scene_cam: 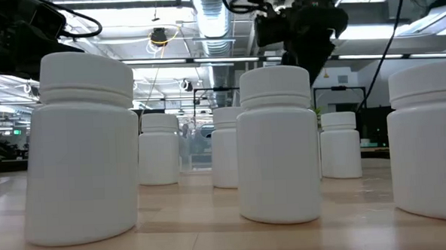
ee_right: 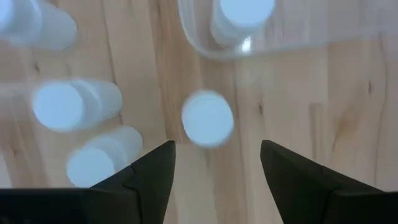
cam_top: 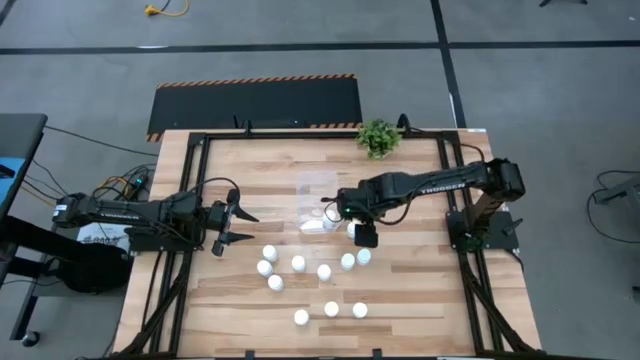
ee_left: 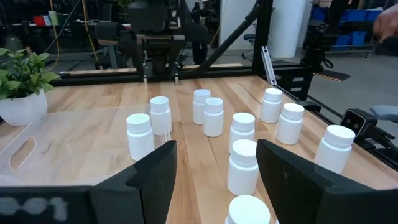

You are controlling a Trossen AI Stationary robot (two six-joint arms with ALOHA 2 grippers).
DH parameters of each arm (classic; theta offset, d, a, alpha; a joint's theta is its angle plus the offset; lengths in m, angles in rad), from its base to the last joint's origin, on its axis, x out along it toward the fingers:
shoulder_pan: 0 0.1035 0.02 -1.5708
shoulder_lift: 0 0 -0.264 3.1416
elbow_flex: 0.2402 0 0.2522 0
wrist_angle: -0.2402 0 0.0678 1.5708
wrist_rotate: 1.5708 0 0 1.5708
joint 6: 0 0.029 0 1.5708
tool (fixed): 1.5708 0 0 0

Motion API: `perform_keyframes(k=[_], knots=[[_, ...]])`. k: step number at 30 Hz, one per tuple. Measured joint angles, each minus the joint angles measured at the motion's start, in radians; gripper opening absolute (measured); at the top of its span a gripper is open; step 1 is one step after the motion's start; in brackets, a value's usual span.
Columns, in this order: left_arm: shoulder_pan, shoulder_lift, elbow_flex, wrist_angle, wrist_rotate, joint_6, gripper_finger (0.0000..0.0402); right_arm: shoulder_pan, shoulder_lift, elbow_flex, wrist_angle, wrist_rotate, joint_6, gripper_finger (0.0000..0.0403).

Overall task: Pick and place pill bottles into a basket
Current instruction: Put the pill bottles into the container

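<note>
light wood plank table (cam_top: 420, 290), visible grain, boxed in by a black metal frame. pill bottles (cam_top: 324, 271) scattered over the near half: small plain white plastic cylinders with ribbed-neck caps, smooth and matte, no labels or print readable on any of them. about ten standing loose on the wood, seen from above as white dots.

basket (cam_top: 318, 205) near the middle of the table, just past the bottle cluster: clear, glossy, thin-walled rectangular plastic with rounded corners and a cut-out handle slot, barely visible against the wood. one bottle (ee_right: 241, 17) standing inside it by a corner, per the right wrist view.

right gripper (cam_top: 365, 235) hanging just beside the basket's right edge, pointing down, fingers spread wide and empty, one loose bottle (ee_right: 208, 118) on the wood straight below between the fingertips, not touched. white lettering along the right arm's dark link, reads something like "trossen" but too small to be sure.

left gripper (cam_top: 238, 227) off to the left side of the table, well apart from the bottles, fingers (ee_left: 146, 183) splayed apart with nothing in them, aimed across at the cluster.

small leafy green plant (cam_top: 378, 137) in a white pot at the far edge. black mat with orange-black hazard striping (cam_top: 255, 105) on the grey floor beyond the table.
</note>
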Motion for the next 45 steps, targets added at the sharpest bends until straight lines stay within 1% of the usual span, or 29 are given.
perform_keyframes(k=[6,9,19,29,36,45], knots=[[0.0,0.0,0.0,0.0,0.0,-0.003,0.0211,0.019,0.0,-0.055,0.106,0.001,0.002,0.023],[0.0,0.0,0.0,0.0,0.0,-0.006,0.0211,0.019,0.0,-0.075,0.105,0.005,0.005,0.023],[0.0,0.0,0.0,0.0,0.0,-0.006,0.0211,0.015,0.0,-0.142,0.181,0.007,0.011,0.023],[0.0,0.0,0.0,-0.001,0.0,-0.006,0.0211,0.0,0.008,-0.144,0.231,0.006,-0.009,0.023],[0.0,0.0,0.0,-0.003,0.0,-0.011,0.0211,-0.012,0.033,-0.145,0.229,0.004,-0.035,0.023],[0.0,0.0,0.0,-0.004,0.0,-0.011,0.0211,-0.012,0.03,-0.144,0.222,0.003,-0.035,0.023]])
